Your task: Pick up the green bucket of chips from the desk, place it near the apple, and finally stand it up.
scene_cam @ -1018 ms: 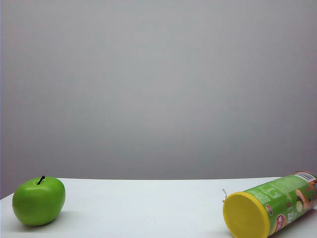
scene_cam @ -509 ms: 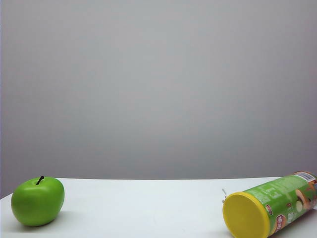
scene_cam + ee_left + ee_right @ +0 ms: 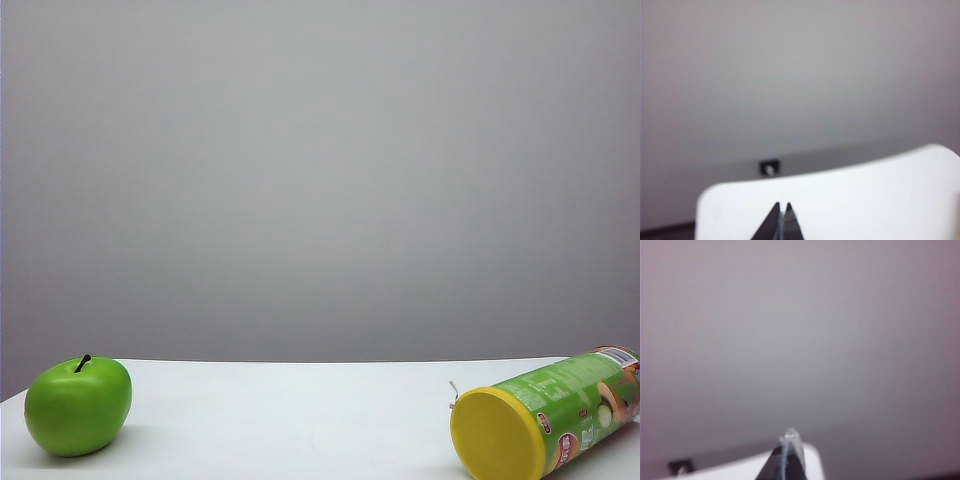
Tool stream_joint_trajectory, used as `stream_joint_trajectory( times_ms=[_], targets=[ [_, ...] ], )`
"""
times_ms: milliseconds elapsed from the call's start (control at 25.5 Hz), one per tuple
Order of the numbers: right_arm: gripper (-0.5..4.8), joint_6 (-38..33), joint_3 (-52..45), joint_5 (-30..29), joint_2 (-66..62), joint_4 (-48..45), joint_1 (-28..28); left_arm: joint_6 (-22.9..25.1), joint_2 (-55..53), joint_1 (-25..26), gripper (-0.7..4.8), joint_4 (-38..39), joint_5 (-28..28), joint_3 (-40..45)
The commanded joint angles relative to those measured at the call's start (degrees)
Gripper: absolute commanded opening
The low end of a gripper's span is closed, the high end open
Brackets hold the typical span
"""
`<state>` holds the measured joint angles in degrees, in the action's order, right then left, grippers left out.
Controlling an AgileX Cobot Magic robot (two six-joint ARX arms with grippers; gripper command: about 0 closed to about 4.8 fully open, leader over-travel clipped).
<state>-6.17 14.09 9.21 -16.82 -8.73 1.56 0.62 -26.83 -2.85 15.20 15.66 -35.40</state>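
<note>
1. so far nothing of the task looks done: the green chips can (image 3: 560,420) lies on its side on the white desk (image 3: 300,420), at the right edge of the exterior view, with its yellow lid (image 3: 497,433) facing the camera.
2. the apple (image 3: 78,405) sits near the left end of the desk, well apart from the can, with bare tabletop between them.
3. all three steps seem to be left: picking the can up, carrying it over beside the apple, and standing it upright.
4. the left gripper (image 3: 781,220) shows only in its own wrist view, tips pressed together with nothing between them, above the desk and pointing toward the grey wall.
5. the right gripper (image 3: 788,452) is likewise closed and empty, seen over a corner of the desk in its wrist view.
6. neither arm appears in the exterior view, so how near each one is to the can cannot be told.
7. the far end of the can is cut off by the frame edge, and its printed label is too small to read.
8. both wrist views are blurred; a small dark fitting (image 3: 769,168) on the wall is hard to make out.
</note>
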Motion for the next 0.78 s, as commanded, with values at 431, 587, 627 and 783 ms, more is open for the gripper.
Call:
stream_joint_trajectory(
  times_ms=[431, 587, 627, 783],
  targets=[
    [-0.05, 24.3, 34.1, -25.6, -37.7, 12.5, -4.2, -0.6, -14.7, -1.9, -0.05, 15.4, 2.1, -15.8],
    [-0.05, 24.4, 45.9, -30.6, -47.8, 22.0, -6.4, -5.0, -14.7, -6.1, -0.05, 16.9, 0.4, -15.8],
    [-0.05, 24.5, 48.3, -31.5, -49.8, 23.7, -6.4, -5.9, -14.8, -7.4, -0.05, 17.3, -0.2, -15.8],
    [-0.05, 32.5, 58.9, -42.0, -60.3, 32.2, -7.0, -7.5, -16.5, -18.4, -0.05, 20.9, -5.4, -15.9]
  ],
)
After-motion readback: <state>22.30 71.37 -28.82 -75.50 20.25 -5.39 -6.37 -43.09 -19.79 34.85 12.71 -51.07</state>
